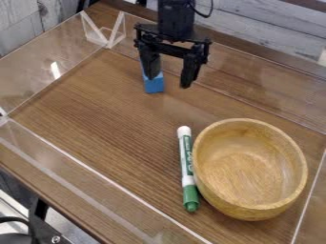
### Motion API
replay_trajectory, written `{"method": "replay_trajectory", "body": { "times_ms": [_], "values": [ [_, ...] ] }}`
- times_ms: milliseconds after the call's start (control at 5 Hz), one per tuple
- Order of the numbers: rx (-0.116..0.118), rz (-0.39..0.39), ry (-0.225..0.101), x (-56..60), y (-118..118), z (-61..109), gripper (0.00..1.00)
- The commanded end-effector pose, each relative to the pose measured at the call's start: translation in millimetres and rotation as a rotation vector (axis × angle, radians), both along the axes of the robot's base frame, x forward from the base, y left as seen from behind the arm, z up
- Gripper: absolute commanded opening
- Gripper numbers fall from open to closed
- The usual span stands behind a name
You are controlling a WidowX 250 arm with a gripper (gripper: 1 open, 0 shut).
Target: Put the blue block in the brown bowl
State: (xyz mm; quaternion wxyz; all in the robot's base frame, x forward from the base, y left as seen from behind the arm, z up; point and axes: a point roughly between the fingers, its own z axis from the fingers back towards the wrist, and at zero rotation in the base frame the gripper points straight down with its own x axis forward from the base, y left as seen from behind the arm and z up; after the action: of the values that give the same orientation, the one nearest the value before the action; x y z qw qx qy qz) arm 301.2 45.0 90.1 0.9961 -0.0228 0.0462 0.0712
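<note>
While the arm (176, 21) reached in from the far edge, its dark gripper (173, 69) stood above the far part of the work surface (102, 124), fingers spread wide, with nothing pinched between them. One finger overlapped the upper part of the blue block (155, 85) in the view; whether it touched could not be told.

Surface: warm brown, wood-like, smooth, with a pale raised border (64, 164) along the left side of the view. Beyond that border, dark and pale patches of the room showed, and a black cable (18, 221) curled in the near left corner. A white, open-framed piece (105, 30) stood near the far left part of the surface, its form hard to make out.

Blue block: far part of the surface, left of the view's centre, well apart from the brown bowl (250, 170). Long axis ran roughly from far to near, its near end toward the camera's side; the far end was partly hidden by the gripper. Bowl: near right, mouth upward, pale inside.

Marker (188, 172): white barrel, green near end, lying just beside the bowl's left side, its length also running far to near. Any lettering on it was too small to read.
</note>
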Motion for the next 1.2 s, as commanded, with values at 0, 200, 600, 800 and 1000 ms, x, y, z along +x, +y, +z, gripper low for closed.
{"method": "replay_trajectory", "body": {
  "times_ms": [0,200,600,800,1000],
  "values": [
    [0.001,0.007,-0.064,9.3,6,14.0,1.0],
    [-0.002,0.007,-0.074,9.8,9,15.2,1.0],
    [-0.004,-0.014,-0.097,9.8,14,16.6,1.0],
    [-0.003,-0.026,-0.109,9.8,16,16.8,1.0],
    [-0.001,-0.037,-0.123,11.2,19,15.8,1.0]
  ]
}}
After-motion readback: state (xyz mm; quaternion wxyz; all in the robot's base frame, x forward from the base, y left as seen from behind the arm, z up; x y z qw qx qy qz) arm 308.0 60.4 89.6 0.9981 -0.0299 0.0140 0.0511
